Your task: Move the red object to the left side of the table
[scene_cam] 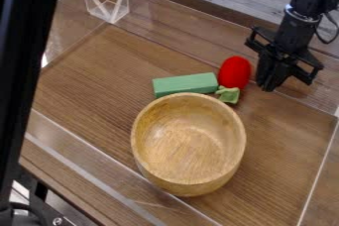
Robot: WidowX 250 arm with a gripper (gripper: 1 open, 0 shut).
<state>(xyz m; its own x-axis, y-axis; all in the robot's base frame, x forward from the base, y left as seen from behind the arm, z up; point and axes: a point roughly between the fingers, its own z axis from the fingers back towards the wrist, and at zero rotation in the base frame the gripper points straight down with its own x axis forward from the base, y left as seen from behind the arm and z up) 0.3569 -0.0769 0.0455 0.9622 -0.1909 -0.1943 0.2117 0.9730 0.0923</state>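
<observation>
The red object (235, 70) is a small rounded bright-red toy standing on the brown wood-grain table (99, 66), right of centre, with a little light-green piece (229, 95) at its base. My gripper (275, 75) points down just to its right. Its dark fingers (265, 71) look drawn together and stand right beside the toy's right flank. The toy shows whole, to the left of the fingers and not between them. Whether a finger touches it I cannot tell.
A green rectangular block (185, 84) lies just left of the red toy. A wooden bowl (189, 143) stands in front of both. Clear acrylic walls border the tabletop, and a clear folded stand (106, 4) sits at the far left corner.
</observation>
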